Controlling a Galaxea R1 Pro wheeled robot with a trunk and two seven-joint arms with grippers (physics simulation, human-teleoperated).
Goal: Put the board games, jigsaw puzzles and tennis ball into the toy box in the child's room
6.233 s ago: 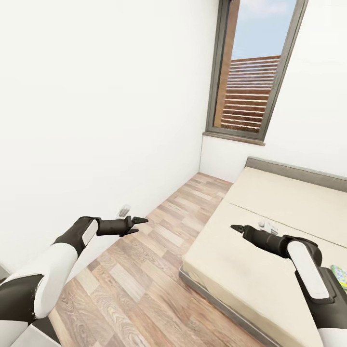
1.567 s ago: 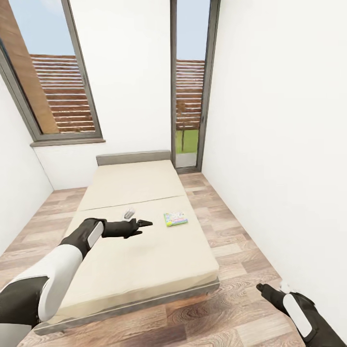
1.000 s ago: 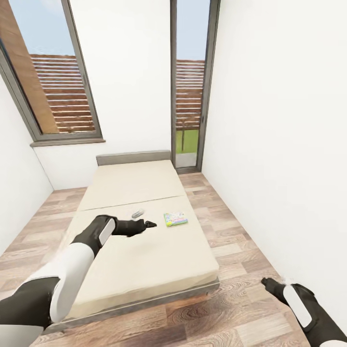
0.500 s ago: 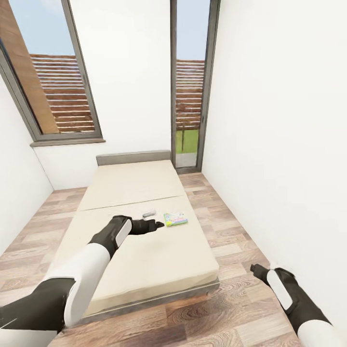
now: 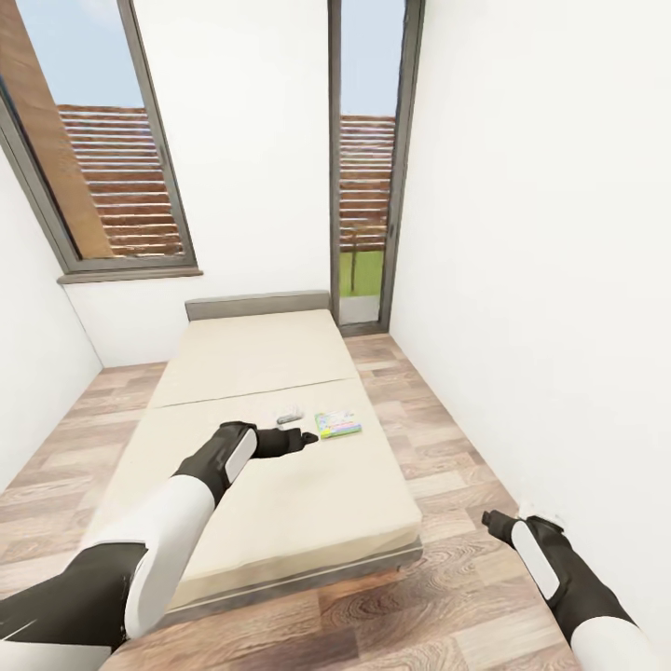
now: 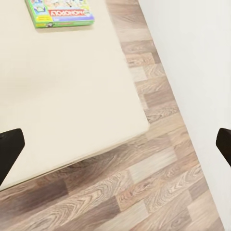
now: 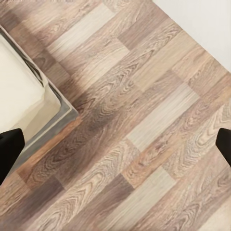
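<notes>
Board game handling: we hold the left claw (image 5: pixel 308 436) wide and empty over the bed (image 5: pixel 280 503), just short of the green-and-white board game (image 5: pixel 338 425) lying flat near the bed's right edge. We judge it light, rigid, slick; grip across one thin edge.

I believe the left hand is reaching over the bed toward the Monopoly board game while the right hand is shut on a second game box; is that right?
Not quite: the right hand holds nothing. The right wrist view shows its fingertips spread wide over bare wooden floor. The left hand does reach over the bed toward the Monopoly board game.
</notes>
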